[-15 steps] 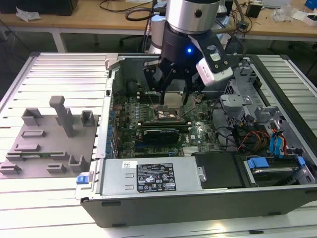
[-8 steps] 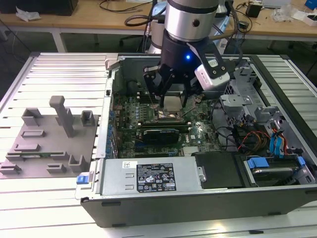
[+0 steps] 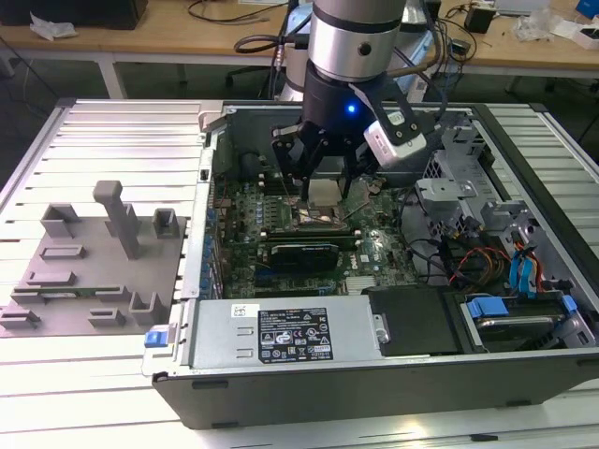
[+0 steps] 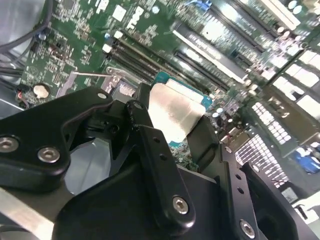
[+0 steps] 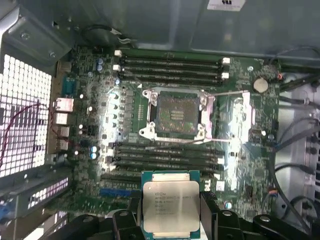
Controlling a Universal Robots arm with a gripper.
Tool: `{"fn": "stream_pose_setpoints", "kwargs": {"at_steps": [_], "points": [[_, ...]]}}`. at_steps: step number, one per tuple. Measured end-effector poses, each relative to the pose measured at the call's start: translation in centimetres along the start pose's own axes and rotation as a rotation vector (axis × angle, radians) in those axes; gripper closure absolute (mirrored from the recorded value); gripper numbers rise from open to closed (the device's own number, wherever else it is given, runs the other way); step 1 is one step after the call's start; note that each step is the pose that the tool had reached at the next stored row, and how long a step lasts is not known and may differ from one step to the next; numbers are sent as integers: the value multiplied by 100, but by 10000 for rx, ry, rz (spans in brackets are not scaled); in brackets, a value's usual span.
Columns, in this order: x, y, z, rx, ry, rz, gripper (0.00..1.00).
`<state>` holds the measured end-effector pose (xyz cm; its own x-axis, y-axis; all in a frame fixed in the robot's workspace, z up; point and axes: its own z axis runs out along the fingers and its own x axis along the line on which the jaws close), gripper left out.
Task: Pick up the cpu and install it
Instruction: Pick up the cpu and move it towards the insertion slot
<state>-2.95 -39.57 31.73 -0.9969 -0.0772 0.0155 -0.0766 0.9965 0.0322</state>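
Note:
My gripper (image 3: 322,187) is inside the open computer case, shut on the cpu (image 3: 323,193), a small flat square chip with a silvery metal top. It holds the chip level by two opposite edges, a little above the motherboard (image 3: 374,248). In the first wrist view the cpu (image 5: 170,208) sits between the black fingers (image 5: 208,212), apart from the open metal-framed socket (image 5: 177,115), whose cavity is bare. The second wrist view has the cpu (image 4: 176,114) clamped in the gripper (image 4: 172,122) over green board and slots.
A grey fixture plate (image 3: 94,271) with upright holders lies on the slatted table at the exterior view's left. Within the case (image 3: 201,281) are the power supply (image 3: 290,332), a black card (image 3: 304,253), a drive cage (image 3: 459,178), and cables (image 3: 477,262). Memory slots (image 5: 170,65) flank the socket.

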Motion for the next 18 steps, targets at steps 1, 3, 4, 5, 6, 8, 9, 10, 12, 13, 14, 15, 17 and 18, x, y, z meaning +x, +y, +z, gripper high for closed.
{"fn": "stream_pose_setpoints", "kwargs": {"at_steps": [1, 3, 4, 5, 6, 8, 9, 10, 12, 13, 14, 15, 17, 18], "points": [[-6, 55, 26, 0, -9, -44, 45], [-13, 133, 60, 2, -18, -98, 45], [-16, 172, 77, 3, -21, -123, 45], [-20, 215, 95, 5, -23, -147, 45], [-23, 250, 111, 3, -26, -164, 45], [-30, 338, 147, 6, -28, -198, 45], [-33, 367, 162, 5, -29, -205, 45], [-37, 408, 200, 6, -28, -209, 45], [-45, 430, 259, 10, -28, -211, 45], [-48, 429, 275, 11, -27, -210, 45], [-55, 427, 303, 12, -26, -209, 45], [-66, 426, 321, 12, -27, -209, 45], [-146, 418, 393, 9, -30, -143, 45], [-151, 417, 417, 7, -39, 156, 45]]}}
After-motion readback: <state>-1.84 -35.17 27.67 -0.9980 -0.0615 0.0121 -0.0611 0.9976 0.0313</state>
